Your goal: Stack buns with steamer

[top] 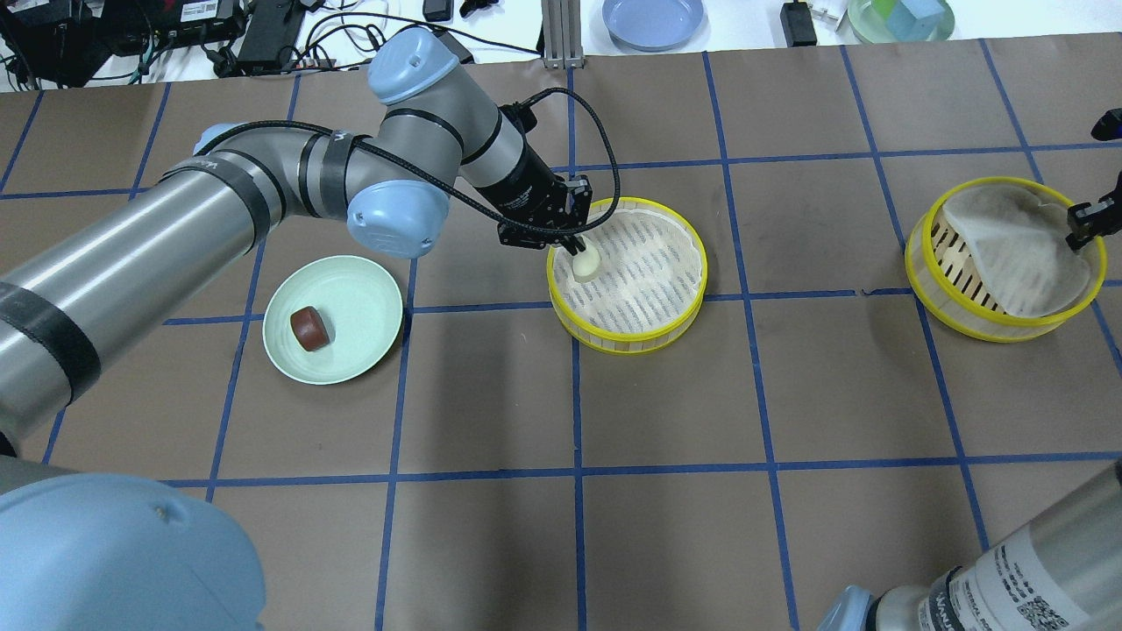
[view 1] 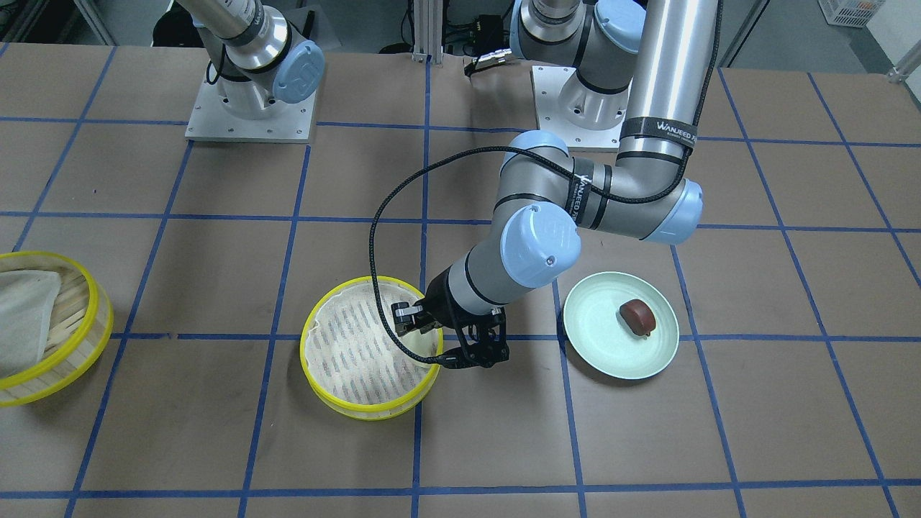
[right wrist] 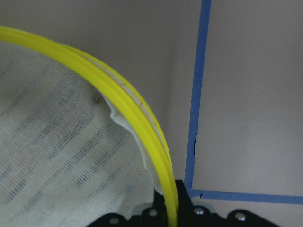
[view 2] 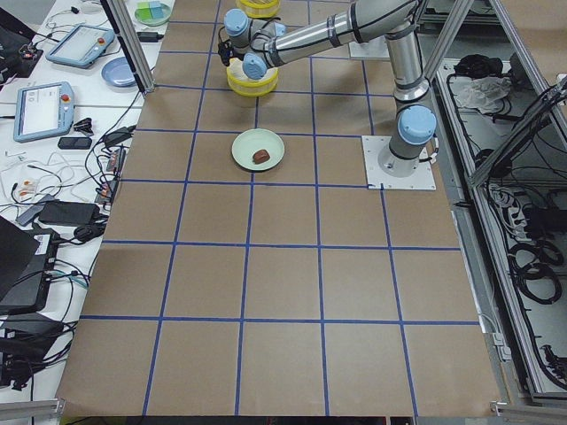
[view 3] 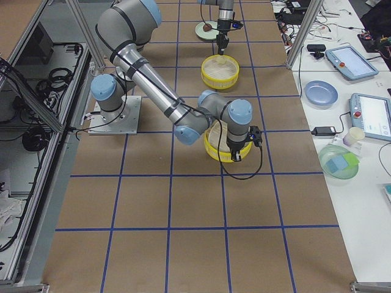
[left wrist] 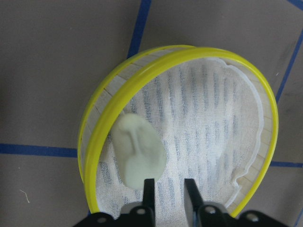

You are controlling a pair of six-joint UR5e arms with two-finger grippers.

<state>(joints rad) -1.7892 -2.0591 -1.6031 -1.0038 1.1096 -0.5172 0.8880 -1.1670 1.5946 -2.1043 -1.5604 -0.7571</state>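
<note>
The off-white bun point(top: 585, 261) lies on the cloth inside the middle steamer tray point(top: 631, 340), against its left rim; it also shows in the left wrist view point(left wrist: 137, 153). My left gripper point(top: 574, 245) hangs just above it, fingers point(left wrist: 149, 189) slightly apart and empty, with the bun beside the left finger. The dark reddish-brown bun point(top: 309, 329) sits on the pale green plate point(top: 351, 289). My right gripper point(top: 1087, 223) is shut on the yellow rim point(right wrist: 142, 123) of the second steamer tray point(top: 964, 315) at the right, whose cloth liner is rumpled.
A blue plate point(top: 653, 19) and a green bowl point(top: 898, 17) stand beyond the table's far edge. The arm bases point(view 1: 248, 108) are at the robot's side of the table. Blue tape lines grid the brown table.
</note>
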